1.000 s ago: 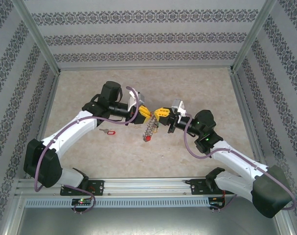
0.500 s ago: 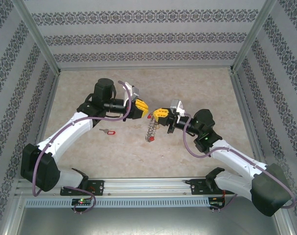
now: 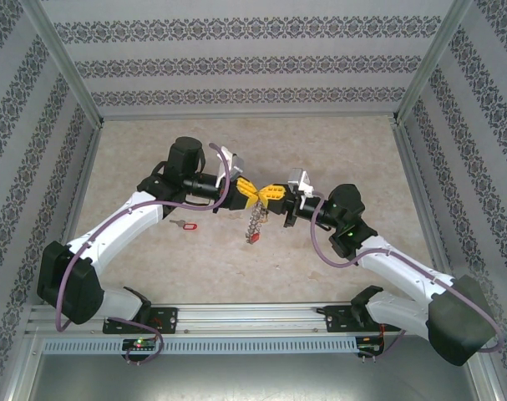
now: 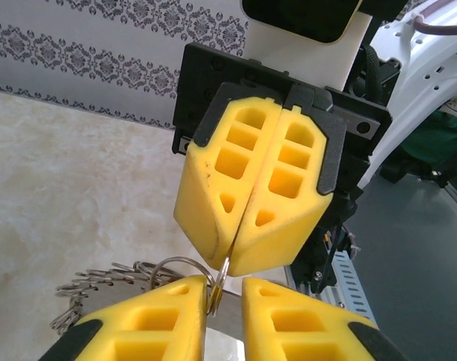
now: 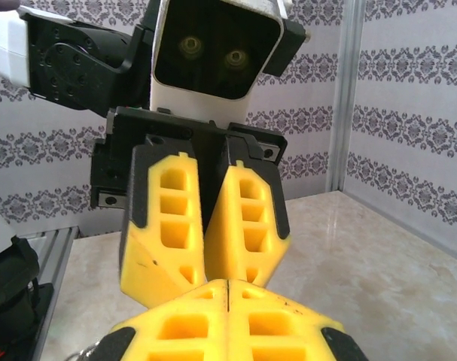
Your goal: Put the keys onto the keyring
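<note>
Aloft, end effectors nearly touched tips.
Right end effector pinched the looped grey metal keyring dangling beneath; left end effector stood narrowly parted.

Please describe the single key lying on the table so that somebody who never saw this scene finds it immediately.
On the beige table, look at the left arm, which reaches in from the near left. Close beside its white forearm lies a small silver key with a red tag. It lies flat and alone on the table, whereas the ring hangs in the air from the right gripper.
</note>
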Robot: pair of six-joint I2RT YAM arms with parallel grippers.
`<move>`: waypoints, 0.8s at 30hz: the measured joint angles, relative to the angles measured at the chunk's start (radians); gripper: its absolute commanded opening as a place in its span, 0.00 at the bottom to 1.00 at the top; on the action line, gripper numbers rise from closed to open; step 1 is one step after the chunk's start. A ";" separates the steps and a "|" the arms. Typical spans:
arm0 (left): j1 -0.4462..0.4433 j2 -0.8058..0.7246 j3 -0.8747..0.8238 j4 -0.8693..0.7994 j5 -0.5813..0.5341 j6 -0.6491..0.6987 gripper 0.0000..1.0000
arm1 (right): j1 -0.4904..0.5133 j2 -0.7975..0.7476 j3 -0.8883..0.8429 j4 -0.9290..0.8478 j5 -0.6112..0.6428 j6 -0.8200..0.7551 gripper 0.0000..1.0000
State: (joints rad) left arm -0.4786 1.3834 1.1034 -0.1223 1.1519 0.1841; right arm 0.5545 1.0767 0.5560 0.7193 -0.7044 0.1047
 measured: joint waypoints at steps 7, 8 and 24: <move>0.001 0.000 0.008 -0.049 0.007 0.065 0.00 | 0.000 0.006 0.006 -0.011 -0.028 -0.006 0.00; 0.001 0.000 0.015 -0.075 0.007 0.085 0.00 | -0.001 0.006 0.008 -0.023 -0.041 -0.011 0.00; -0.056 0.001 0.087 -0.460 -0.172 0.382 0.00 | -0.142 -0.124 0.175 -0.770 -0.185 -0.573 0.51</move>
State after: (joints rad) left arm -0.5350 1.3842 1.1904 -0.5823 0.9794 0.5659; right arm 0.4129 0.9527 0.7315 -0.0505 -0.8898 -0.4683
